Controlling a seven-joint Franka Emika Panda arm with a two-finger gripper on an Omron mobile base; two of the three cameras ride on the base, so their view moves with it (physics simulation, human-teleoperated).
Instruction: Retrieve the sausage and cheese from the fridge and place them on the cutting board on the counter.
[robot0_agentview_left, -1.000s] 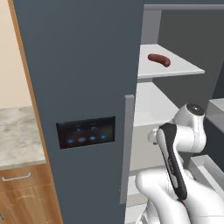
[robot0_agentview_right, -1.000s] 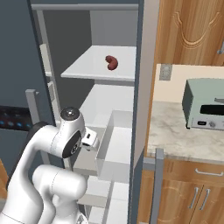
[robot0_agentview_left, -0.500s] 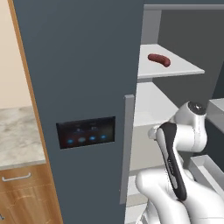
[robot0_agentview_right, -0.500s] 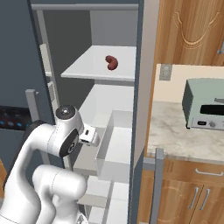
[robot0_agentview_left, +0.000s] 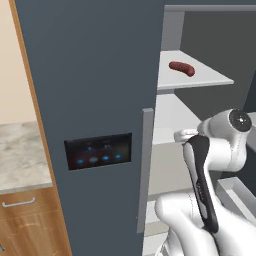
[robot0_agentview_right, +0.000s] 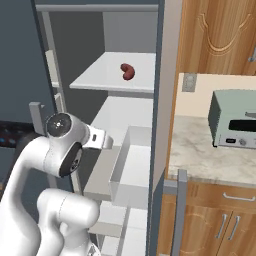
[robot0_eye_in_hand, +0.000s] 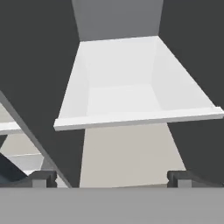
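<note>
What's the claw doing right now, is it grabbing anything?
Claw: open and empty, pointed at a white fridge bin.

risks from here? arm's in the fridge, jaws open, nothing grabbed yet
1. The sausage lies on the upper shelf, while the open gripper looks down at a white bin lower in the fridge. Rising straight up might clip the shelf edge.
2. The link is rounded and curved, so a poorly aligned pinch may roll it.
3. No cheese is visible; it may need searching.
</note>
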